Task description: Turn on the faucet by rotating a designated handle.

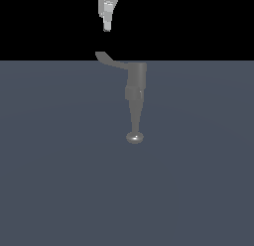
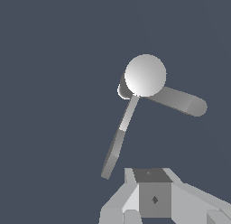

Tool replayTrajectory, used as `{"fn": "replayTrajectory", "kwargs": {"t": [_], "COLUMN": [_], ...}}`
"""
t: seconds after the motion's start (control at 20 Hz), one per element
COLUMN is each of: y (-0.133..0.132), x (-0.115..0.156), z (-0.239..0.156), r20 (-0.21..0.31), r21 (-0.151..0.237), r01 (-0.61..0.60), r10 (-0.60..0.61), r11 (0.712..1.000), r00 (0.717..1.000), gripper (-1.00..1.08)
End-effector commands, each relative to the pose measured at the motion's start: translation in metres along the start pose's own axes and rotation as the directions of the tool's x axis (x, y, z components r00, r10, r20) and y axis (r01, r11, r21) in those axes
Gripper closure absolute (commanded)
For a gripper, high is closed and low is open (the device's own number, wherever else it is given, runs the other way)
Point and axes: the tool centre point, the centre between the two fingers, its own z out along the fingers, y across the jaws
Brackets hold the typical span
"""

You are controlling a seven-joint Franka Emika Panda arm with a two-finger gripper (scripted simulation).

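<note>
The grey faucet (image 1: 136,81) stands on the floor, with its body narrowing down to a shiny rounded foot (image 1: 134,137). The thin curved handle (image 1: 110,60) sticks out toward the exterior view's left, its tip upturned. My gripper (image 1: 106,26) hangs above the handle's tip, clearly apart from it, and its fingers look pressed together with nothing between them. In the wrist view the faucet's bright round top (image 2: 145,75), the thin handle (image 2: 118,139) and the thicker spout (image 2: 180,101) show from above. The handle's tip lies close to my gripper (image 2: 149,196).
A plain dark blue-grey floor (image 1: 59,180) surrounds the faucet. The background behind it is black. No other objects are in view.
</note>
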Motion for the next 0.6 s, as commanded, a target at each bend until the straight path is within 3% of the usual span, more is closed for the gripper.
{"fn": "replayTrajectory", "kwargs": {"t": [0.0,0.55], "y": [-0.011,-0.047], "x": [0.001,0.005], "z": [0.011,0.053], "r20": [-0.01,-0.06], "r21": [-0.001,0.013], "r01": [-0.068,-0.311], "r10": [0.068,0.311], "r11": [0.998,0.95], "r00": [0.998,0.948], "gripper": [1.08,1.08]}}
